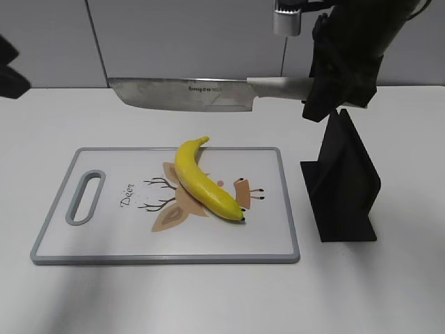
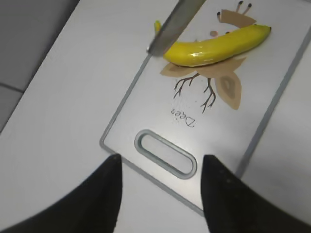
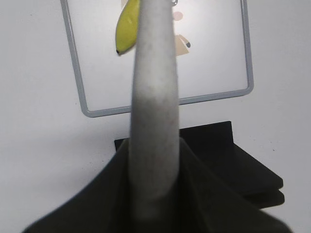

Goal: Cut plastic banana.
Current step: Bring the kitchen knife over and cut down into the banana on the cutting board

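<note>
Left gripper [image 2: 158, 194] is high over the handle end of the cutting board [image 1: 104, 247]; my wrist camera shows its two dark fingers [image 2: 104, 194] spread apart, nothing between them. In the exterior view it barely shows at the far left edge.

Board lies flat on the white tabletop [image 1: 389, 292], grey rim, slot handle [image 1: 85, 197] to the left, deer print in the middle.

Plastic banana [image 1: 201, 182] rests on the board across the print, stem toward the back, dark tip toward the front right.

Cleaver [image 1: 184, 94] is in the air above and behind the banana, blade level, not touching it that I can see.

Right gripper [image 1: 316, 87] has its fingers clamped on the cleaver's pale handle [image 3: 154, 121].

Black knife stand [image 1: 342, 184] sits just right of the board.
</note>
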Controlling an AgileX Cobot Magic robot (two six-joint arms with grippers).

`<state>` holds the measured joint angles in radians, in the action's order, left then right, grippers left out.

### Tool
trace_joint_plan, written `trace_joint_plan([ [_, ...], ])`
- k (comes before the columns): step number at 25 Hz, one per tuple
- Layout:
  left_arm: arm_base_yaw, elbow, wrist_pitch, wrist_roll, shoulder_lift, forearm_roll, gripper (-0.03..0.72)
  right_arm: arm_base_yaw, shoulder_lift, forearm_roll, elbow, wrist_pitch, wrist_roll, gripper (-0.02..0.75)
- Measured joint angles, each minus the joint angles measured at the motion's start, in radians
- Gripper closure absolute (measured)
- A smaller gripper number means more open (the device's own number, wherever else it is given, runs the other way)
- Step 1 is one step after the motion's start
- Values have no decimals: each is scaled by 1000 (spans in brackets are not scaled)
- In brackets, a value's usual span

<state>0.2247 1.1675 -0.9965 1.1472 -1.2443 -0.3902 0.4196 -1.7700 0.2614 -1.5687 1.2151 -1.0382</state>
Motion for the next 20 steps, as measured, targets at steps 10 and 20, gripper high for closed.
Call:
trace_joint_plan([
  [10, 144, 198, -14, 174, -300, -2, 187, 0, -44, 27, -2, 1, -82, 559],
  [20, 182, 200, 26, 231, -412, -3, 251, 0, -47, 41, -2, -23, -112, 559],
])
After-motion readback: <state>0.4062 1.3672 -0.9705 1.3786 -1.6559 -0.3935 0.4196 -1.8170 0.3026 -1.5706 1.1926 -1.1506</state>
